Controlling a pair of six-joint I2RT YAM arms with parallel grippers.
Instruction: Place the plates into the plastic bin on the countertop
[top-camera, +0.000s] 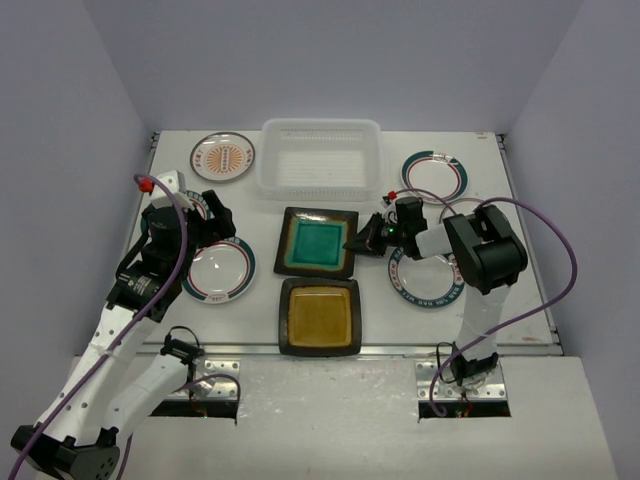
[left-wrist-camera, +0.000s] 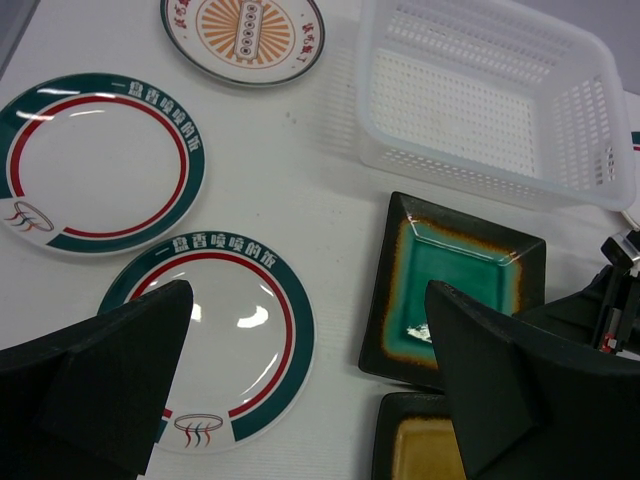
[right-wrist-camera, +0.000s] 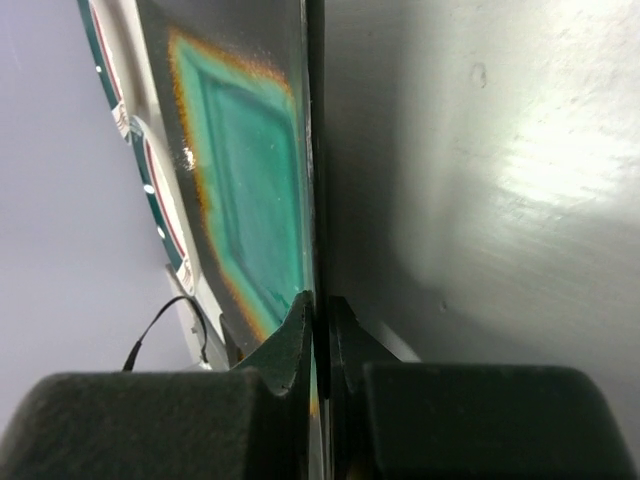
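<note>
The teal-centred square plate (top-camera: 317, 243) lies in the middle of the countertop (top-camera: 300, 205), just in front of the white lattice plastic bin (top-camera: 320, 158). My right gripper (top-camera: 362, 240) is shut on its right rim; the right wrist view shows the gripper (right-wrist-camera: 320, 320) pinching the thin edge of the plate (right-wrist-camera: 245, 180). The amber-centred square plate (top-camera: 320, 316) lies in front of the teal one. My left gripper (top-camera: 215, 222) is open and empty above a round teal-and-red plate (left-wrist-camera: 215, 340). The bin is empty.
Round plates lie around: an orange-patterned one (top-camera: 222, 157) left of the bin, one (left-wrist-camera: 100, 160) partly under my left arm, one at back right (top-camera: 433, 176) and one (top-camera: 425, 280) under my right arm. A metal rail (top-camera: 330, 349) runs along the near edge.
</note>
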